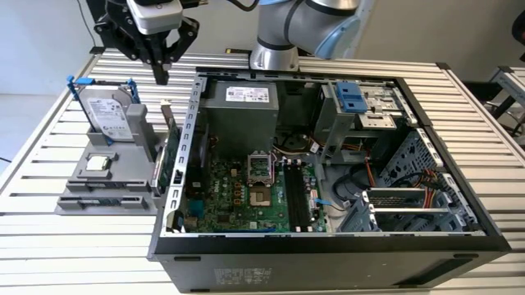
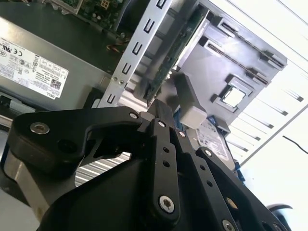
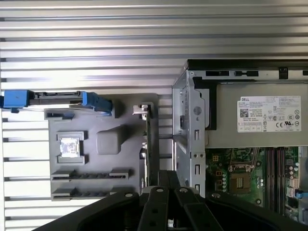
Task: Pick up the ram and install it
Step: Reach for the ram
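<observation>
My gripper [image 1: 161,72] hangs high over the back of the grey parts holder [image 1: 82,184], just outside the computer case's wall on the exterior view's left. Its black fingers are pressed together and hold nothing, which both wrist views confirm for the gripper [image 2: 161,109] [image 3: 168,175]. The ram [image 1: 102,201] looks like a slim dark strip lying in a front slot of the holder, well below and forward of the gripper; it is the same ram [image 3: 91,175] in the first wrist view. The motherboard's black slots [image 1: 297,196] [image 3: 274,178] lie inside the open case.
On the holder, a green expansion card [image 1: 171,153] [image 3: 147,144] stands on edge almost under the gripper. A hard drive [image 1: 107,114] with blue rails and a silver CPU chip [image 1: 98,163] [image 3: 69,147] sit beside it. The case wall [image 1: 184,141] and power supply [image 1: 242,104] are close by.
</observation>
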Controlling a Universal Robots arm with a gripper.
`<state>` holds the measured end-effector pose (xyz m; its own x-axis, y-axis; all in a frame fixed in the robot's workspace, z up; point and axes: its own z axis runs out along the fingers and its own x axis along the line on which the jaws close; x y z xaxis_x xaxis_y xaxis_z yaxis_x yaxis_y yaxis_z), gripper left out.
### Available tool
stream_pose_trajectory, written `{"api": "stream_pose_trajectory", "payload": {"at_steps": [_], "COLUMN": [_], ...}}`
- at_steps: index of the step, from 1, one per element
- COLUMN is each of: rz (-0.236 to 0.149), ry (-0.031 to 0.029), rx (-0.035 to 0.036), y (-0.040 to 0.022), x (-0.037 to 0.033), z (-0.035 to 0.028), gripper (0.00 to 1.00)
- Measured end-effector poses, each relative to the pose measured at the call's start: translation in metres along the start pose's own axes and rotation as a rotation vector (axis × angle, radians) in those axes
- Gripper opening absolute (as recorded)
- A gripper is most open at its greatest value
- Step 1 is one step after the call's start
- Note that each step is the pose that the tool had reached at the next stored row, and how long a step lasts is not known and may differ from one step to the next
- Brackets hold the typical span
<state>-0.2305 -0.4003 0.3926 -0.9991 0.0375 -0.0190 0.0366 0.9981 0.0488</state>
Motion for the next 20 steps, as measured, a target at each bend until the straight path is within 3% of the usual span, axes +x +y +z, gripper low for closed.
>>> {"api": "stream_pose_trajectory", "payload": {"at_steps": [20], "rz": [-0.003], "ry": [0.0002], "rx": [0.0000], "y": [-0.0022], "x": [0.0346], "z": [-0.0008], "gripper": [0.00]}}
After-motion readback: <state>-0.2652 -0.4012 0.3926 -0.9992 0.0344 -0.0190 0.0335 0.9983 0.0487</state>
